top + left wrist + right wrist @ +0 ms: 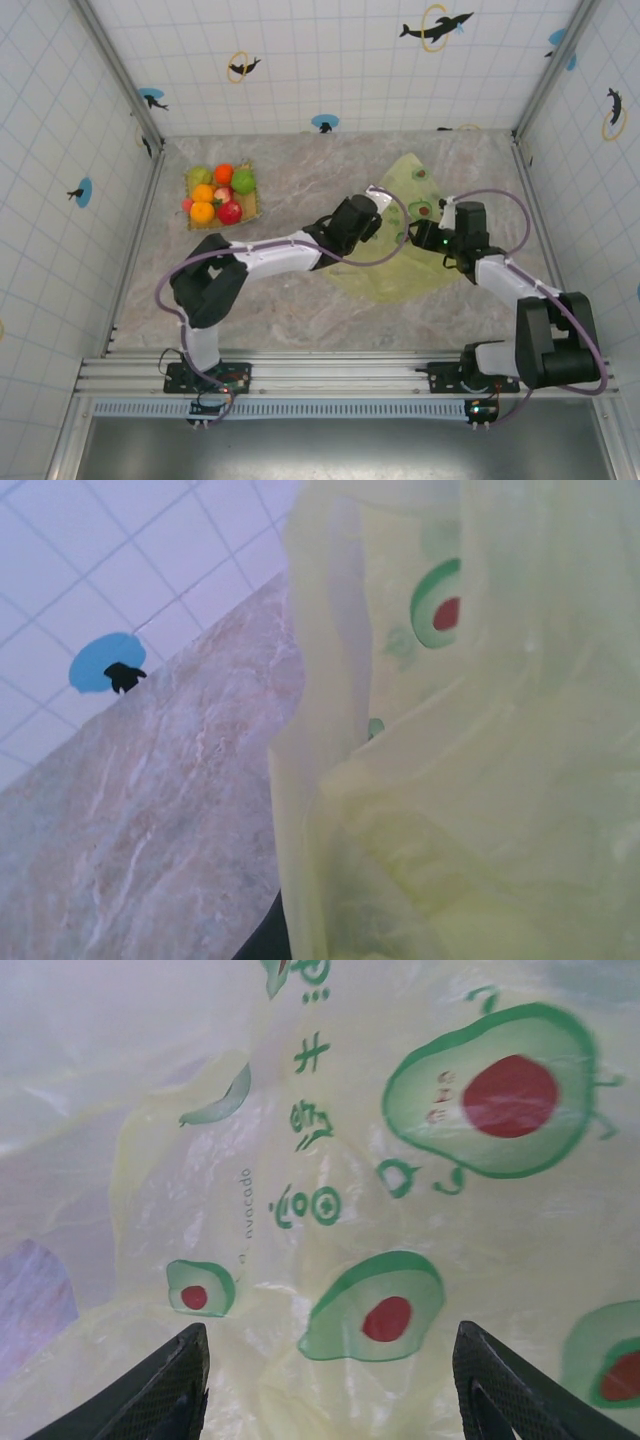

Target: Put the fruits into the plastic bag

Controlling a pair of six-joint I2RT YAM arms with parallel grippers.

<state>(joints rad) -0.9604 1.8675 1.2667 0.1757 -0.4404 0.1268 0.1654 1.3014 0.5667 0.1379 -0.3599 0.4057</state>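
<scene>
Fruits [220, 195] all on mat [257, 208], well left of both grippers; none bagged. Left gripper [384, 208] pressed together, probably pinching plastic bag [398, 272]; right gripper [328, 1334] spread, bag just ahead.

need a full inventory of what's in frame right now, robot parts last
fruits: about seven, orange, red and green, piled on the mat at the table's far left
woven mat: one, tan, under the fruits
plastic bag: one, translucent yellow-green with green-and-red avocado prints, centre-right of the table, between the two grippers
table: one, grey-beige marble pattern
walls: three, white tile with blue dolphin stickers, around the table
left gripper: one, black, shut on the bag's left edge, fingers hidden in the film
right gripper: one, black, open, facing the bag's right side
</scene>
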